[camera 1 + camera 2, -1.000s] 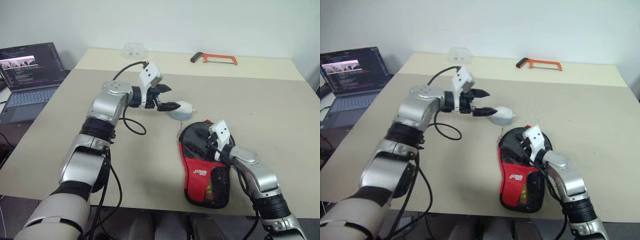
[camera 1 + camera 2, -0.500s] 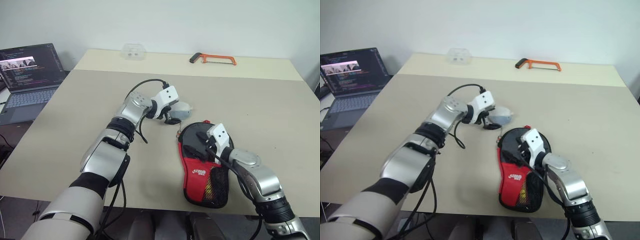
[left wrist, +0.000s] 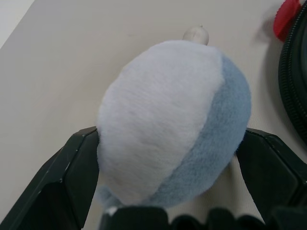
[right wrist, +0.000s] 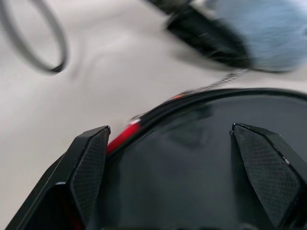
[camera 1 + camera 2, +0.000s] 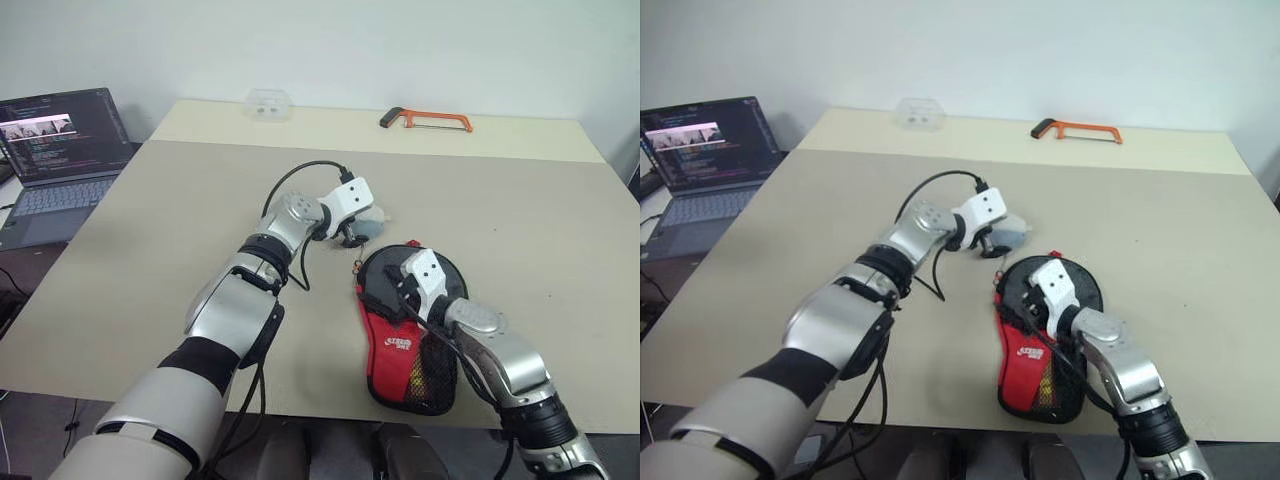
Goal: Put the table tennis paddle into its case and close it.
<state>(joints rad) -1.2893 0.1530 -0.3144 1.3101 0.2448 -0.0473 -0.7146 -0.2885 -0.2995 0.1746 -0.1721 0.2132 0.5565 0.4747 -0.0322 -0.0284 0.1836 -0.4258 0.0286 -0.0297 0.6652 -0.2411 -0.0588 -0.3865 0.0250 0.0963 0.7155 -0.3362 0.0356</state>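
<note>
The case (image 5: 400, 345), black on top and red below with a mesh pocket, lies flat near the table's front edge. The paddle is hidden. My right gripper (image 5: 403, 290) hovers open over the case's round black top; in the right wrist view both fingers (image 4: 88, 167) stand wide above that dark surface. Just beyond the case sits a small white and light-blue plush toy. My left gripper (image 5: 352, 232) is open and low at this toy. In the left wrist view its fingers (image 3: 72, 177) flank the toy on both sides.
An open laptop (image 5: 55, 150) stands off the table's left side. An orange hacksaw (image 5: 425, 118) and a clear plastic box (image 5: 268, 102) lie at the far edge. A black cable (image 5: 300, 175) loops from my left wrist. Bare tabletop (image 5: 540, 230) stretches to the right.
My left arm has dropped and swung right, from above the table down to the plush toy, which now sits between its fingers. My right gripper has edged slightly left over the case.
</note>
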